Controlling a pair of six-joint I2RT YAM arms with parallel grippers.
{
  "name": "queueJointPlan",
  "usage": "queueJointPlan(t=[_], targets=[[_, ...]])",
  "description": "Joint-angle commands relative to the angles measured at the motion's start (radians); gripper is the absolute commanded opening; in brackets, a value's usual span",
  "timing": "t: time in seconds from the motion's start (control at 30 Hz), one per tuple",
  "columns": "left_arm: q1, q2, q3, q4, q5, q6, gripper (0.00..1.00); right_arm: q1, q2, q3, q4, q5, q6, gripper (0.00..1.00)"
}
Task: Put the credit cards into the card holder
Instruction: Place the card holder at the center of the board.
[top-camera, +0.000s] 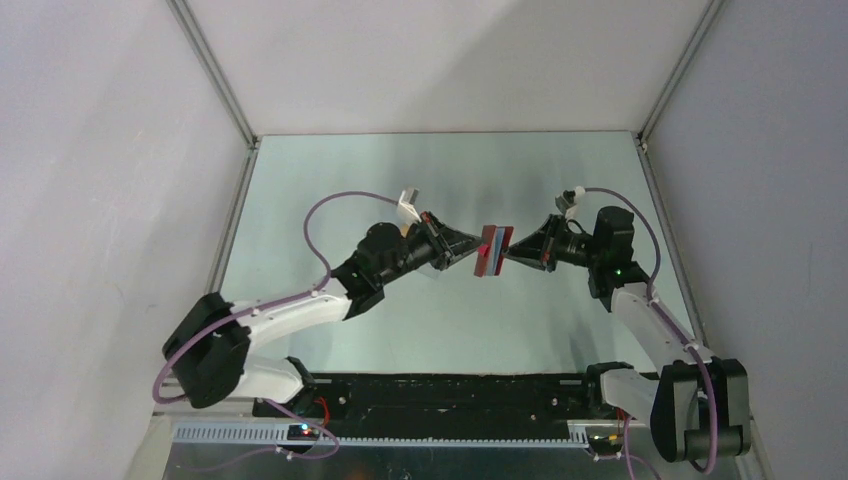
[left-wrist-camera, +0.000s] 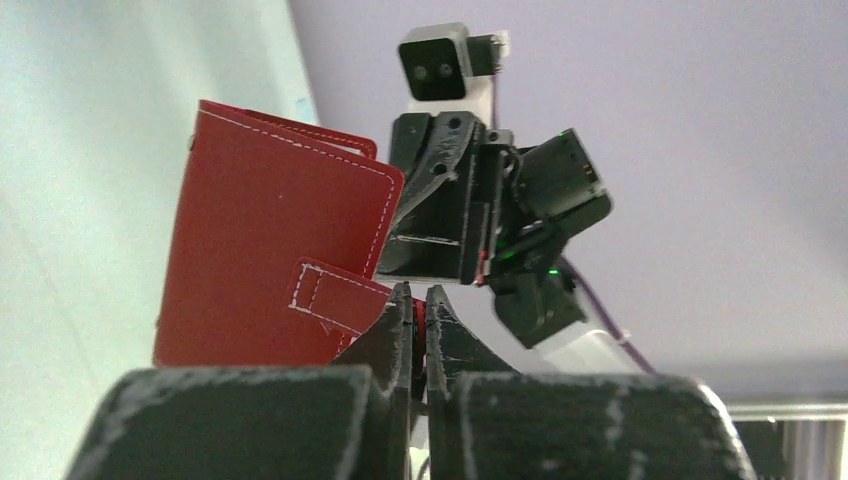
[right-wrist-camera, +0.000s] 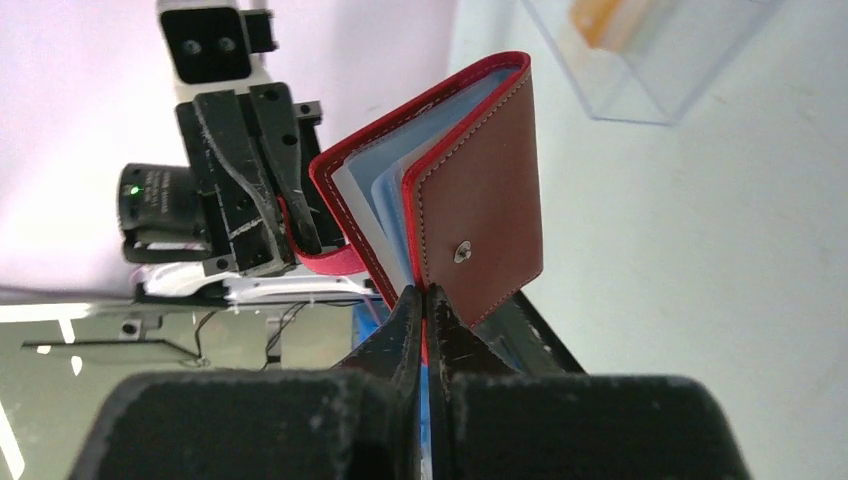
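Arms first: left gripper (top-camera: 476, 250) and right gripper (top-camera: 512, 252) are both clamped tight on the small red folding wallet (top-camera: 492, 250), one on each side. They hold it half open above the pale table (top-camera: 430, 160). Farther off sits a clear plastic box (right-wrist-camera: 650, 70) with orange cards (right-wrist-camera: 600, 18) inside.

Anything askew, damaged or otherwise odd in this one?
Nothing looks damaged or spilled. The only unusual thing is the card holder: it is off the table, partly open, pinched between the left hand and the right hand.
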Motion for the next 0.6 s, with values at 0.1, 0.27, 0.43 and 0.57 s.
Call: queueJointPlan(t=[0.1, 0.27, 0.43, 0.57], targets=[[-0.019, 0.130, 0.015, 0.018, 0.022, 0.035, 0.00, -0.085, 0.078, 0.053, -0.404, 0.031, -0.367, 0.00], [-0.040, 0.221, 0.018, 0.017, 0.012, 0.049, 0.00, -0.140, 0.163, 0.106, -0.601, 0.111, -0.516, 0.00], [-0.059, 0.280, -0.007, 0.018, -0.022, 0.019, 0.00, -0.145, 0.167, 0.146, -0.722, 0.281, -0.577, 0.39], [-0.068, 0.311, -0.011, 0.022, -0.032, 0.014, 0.00, -0.145, 0.150, 0.168, -0.782, 0.384, -0.599, 0.63]])
